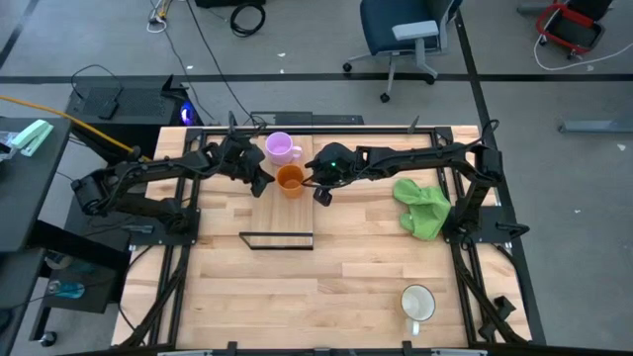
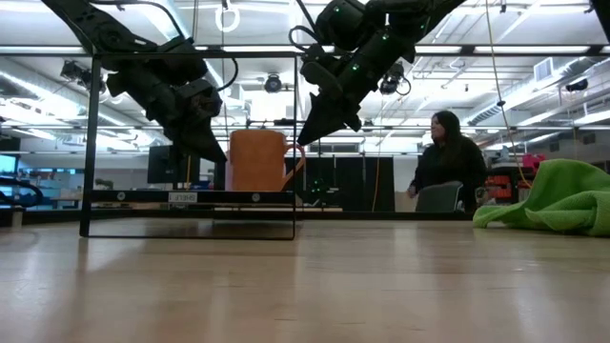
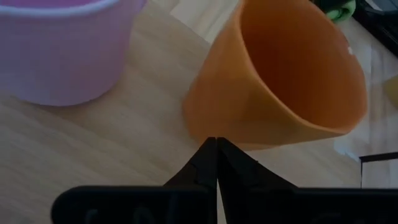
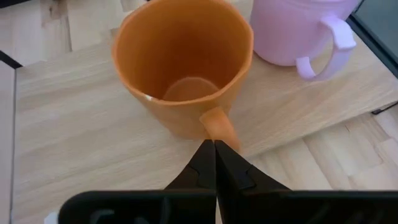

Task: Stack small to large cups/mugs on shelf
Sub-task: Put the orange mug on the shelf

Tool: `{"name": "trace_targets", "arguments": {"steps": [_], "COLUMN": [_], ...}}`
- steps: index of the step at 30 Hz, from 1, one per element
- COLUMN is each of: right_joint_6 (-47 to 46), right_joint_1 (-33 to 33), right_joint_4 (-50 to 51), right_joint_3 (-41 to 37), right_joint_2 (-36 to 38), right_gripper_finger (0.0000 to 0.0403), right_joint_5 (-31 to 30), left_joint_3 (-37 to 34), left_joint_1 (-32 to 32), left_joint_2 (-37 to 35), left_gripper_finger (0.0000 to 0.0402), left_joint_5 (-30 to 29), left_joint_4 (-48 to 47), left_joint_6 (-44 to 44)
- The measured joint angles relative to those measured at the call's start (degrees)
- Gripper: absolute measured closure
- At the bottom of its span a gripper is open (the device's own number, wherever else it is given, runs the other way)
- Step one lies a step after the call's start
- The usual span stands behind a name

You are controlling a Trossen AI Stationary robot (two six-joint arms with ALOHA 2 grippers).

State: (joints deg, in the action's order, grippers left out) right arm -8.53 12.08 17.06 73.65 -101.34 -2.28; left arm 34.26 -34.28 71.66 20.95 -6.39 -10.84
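Note:
The orange mug (image 1: 290,180) stands upright on the shelf (image 1: 259,213), a narrow light-wood board with a black frame. The purple mug (image 1: 280,148) stands just beyond it on the same board. The white mug (image 1: 417,302) sits on the tabletop near the near right corner. My left gripper (image 3: 216,142) is shut, its tips at the orange mug's lower wall on the left side. My right gripper (image 4: 215,143) is shut, its tips at the orange mug's handle (image 4: 219,127) on the right side. My left gripper comes slanting down from the table's left, and its shut tips stand at the orange mug's lower outer wall (image 3: 208,127). I cannot tell whether they touch it. My right gripper comes slanting down from the right, with shut tips at the handle's upper part. Touch cannot be told.
A crumpled green cloth (image 1: 423,206) lies on the tabletop to the right of the shelf, under the right arm. The near half of the tabletop (image 1: 326,297) holds only the white mug. A person (image 2: 450,162) sits in the room beyond the table.

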Motion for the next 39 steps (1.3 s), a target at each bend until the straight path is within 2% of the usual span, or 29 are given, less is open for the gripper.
{"name": "trace_targets", "arguments": {"steps": [10, 18, 28, 33, 39], "right_joint_6": [1.04, 2.17, -4.79, -0.22, 2.50], "right_joint_1": [-0.37, -0.20, 1.25, 2.47, 2.44], "right_joint_4": [-1.43, 1.09, 9.16, 10.62, 10.56], "right_joint_3": [0.00, 0.15, 0.11, 0.07, 0.07], "right_joint_2": [0.00, 3.10, 3.15, 3.15, 3.15], "right_gripper_finger": [0.0403, 0.0403, 0.0394, 0.0399, 0.0395], "right_joint_5": [0.17, -5.04, -6.11, -3.40, -3.45], "left_joint_3": [0.00, 0.00, 0.00, 0.00, 0.00], "left_joint_1": [-2.43, -2.91, -2.89, -2.89, -2.89], "left_joint_2": [-0.07, -0.09, -0.09, -0.09, -0.09], "left_gripper_finger": [0.0382, 0.0387, 0.0385, 0.0389, 0.0380], "left_joint_5": [-0.17, -0.21, -0.39, -0.38, -0.39], "left_joint_4": [-1.25, -1.22, -1.20, -1.19, -1.17], "left_joint_6": [0.18, 1.49, 2.56, 2.61, 2.72]}}
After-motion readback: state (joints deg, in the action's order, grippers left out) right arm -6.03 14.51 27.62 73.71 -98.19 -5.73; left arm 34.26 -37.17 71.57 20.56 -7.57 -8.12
